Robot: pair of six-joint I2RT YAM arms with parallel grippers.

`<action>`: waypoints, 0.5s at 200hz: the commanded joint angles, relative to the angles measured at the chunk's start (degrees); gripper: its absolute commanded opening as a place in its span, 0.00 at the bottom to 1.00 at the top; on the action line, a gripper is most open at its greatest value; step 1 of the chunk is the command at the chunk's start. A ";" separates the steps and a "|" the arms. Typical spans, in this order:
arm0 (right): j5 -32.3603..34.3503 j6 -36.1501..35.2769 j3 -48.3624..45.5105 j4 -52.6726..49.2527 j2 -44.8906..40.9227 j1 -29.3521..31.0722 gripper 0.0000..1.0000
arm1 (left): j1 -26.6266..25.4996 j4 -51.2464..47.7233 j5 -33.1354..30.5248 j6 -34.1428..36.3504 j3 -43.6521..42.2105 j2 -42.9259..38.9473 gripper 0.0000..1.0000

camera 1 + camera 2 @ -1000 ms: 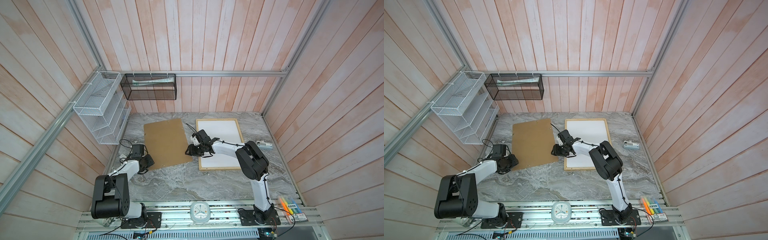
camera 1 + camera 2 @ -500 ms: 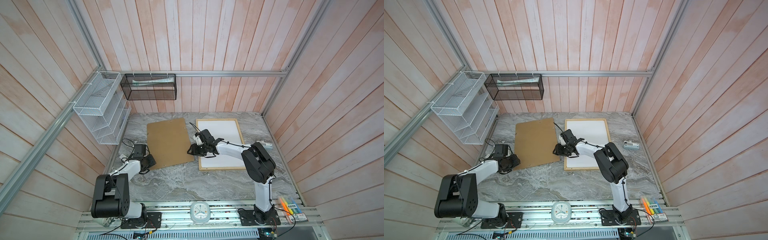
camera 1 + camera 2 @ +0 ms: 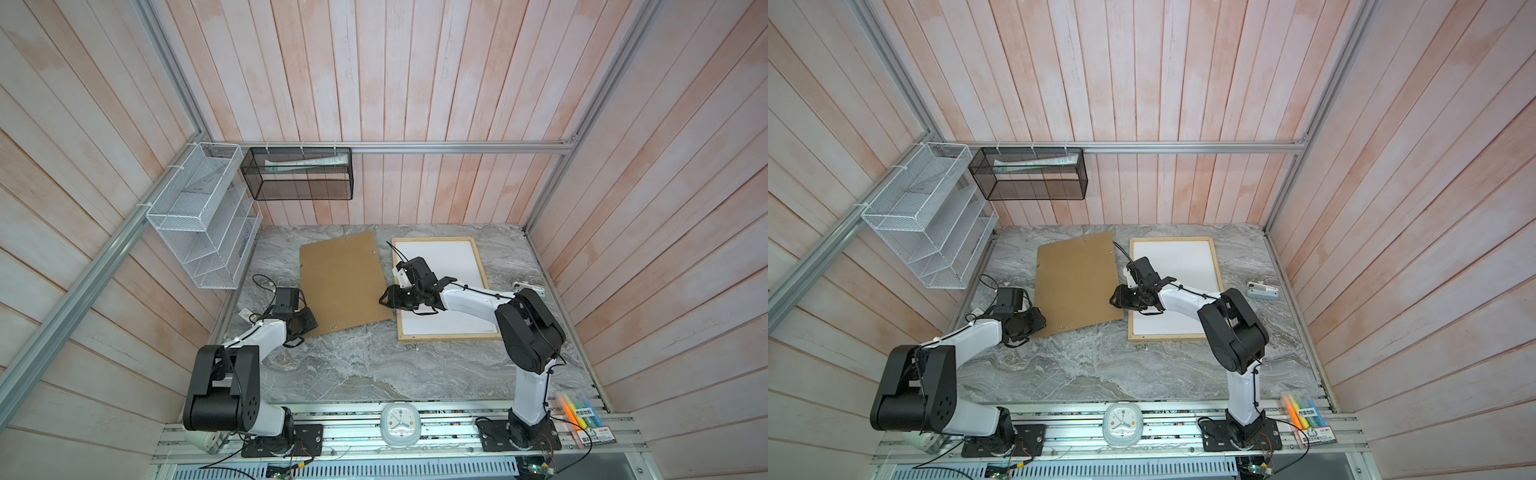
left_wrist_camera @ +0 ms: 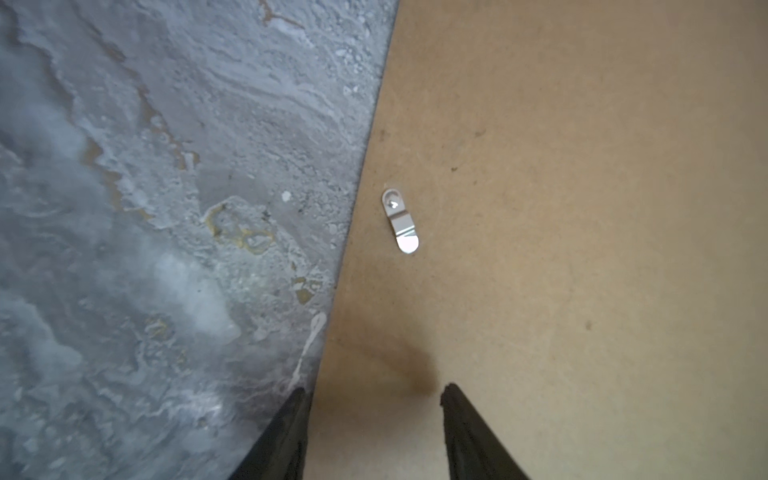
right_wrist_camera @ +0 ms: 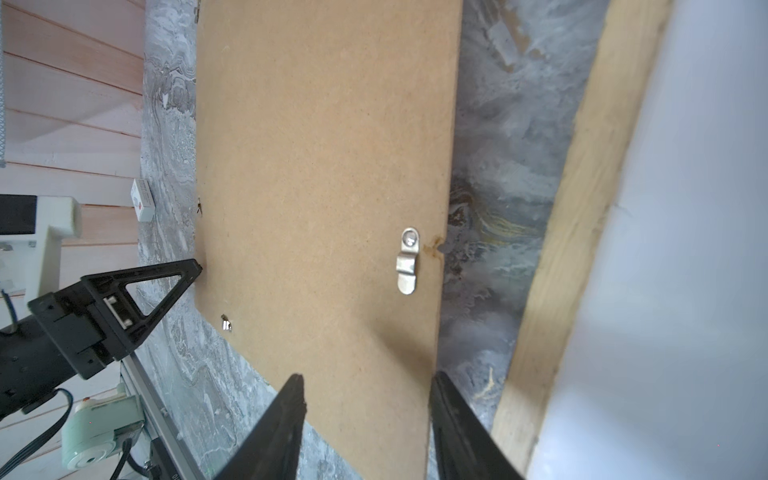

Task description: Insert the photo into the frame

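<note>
Risk of shoving backing board (image 3: 343,286) onto frame (image 3: 432,239), both grippers moving it that way. Left gripper (image 4: 376,388), right gripper (image 5: 368,375) astride board edges, jaws part spread, board held between the two grippers. Photo not visible anywhere.

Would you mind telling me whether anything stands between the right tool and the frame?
Nothing visible does: the right tool sits at the backing board's edge, and only a narrow strip of bare table separates it from the frame.
</note>
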 commanded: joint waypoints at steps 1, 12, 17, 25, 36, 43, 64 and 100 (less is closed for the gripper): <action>-7.57 1.44 -1.50 4.77 -2.94 2.60 0.50 | -4.40 0.93 11.27 -2.21 -0.07 3.31 0.53; -7.36 1.47 -2.22 4.96 -3.59 2.45 0.50 | -5.25 1.36 11.24 -2.50 -0.03 3.81 0.53; -7.35 1.55 -2.57 5.08 -3.84 2.39 0.50 | -5.56 1.50 11.22 -2.66 0.05 3.98 0.53; -7.26 1.55 -3.15 5.24 -4.31 2.35 0.50 | -6.08 1.72 11.27 -2.93 0.09 4.37 0.53; -7.12 1.55 -3.69 5.27 -4.85 2.18 0.50 | -6.90 1.95 11.23 -3.17 0.34 4.93 0.53; -7.08 1.58 -3.98 5.22 -5.15 2.09 0.50 | -7.42 2.06 11.14 -3.35 0.56 5.28 0.53; -6.83 1.64 -5.04 5.31 -6.20 1.91 0.50 | -8.94 2.39 11.05 -3.83 1.09 6.25 0.53; -6.38 1.99 -7.75 6.05 -8.09 1.14 0.50 | -11.19 3.00 10.98 -4.62 1.97 7.76 0.52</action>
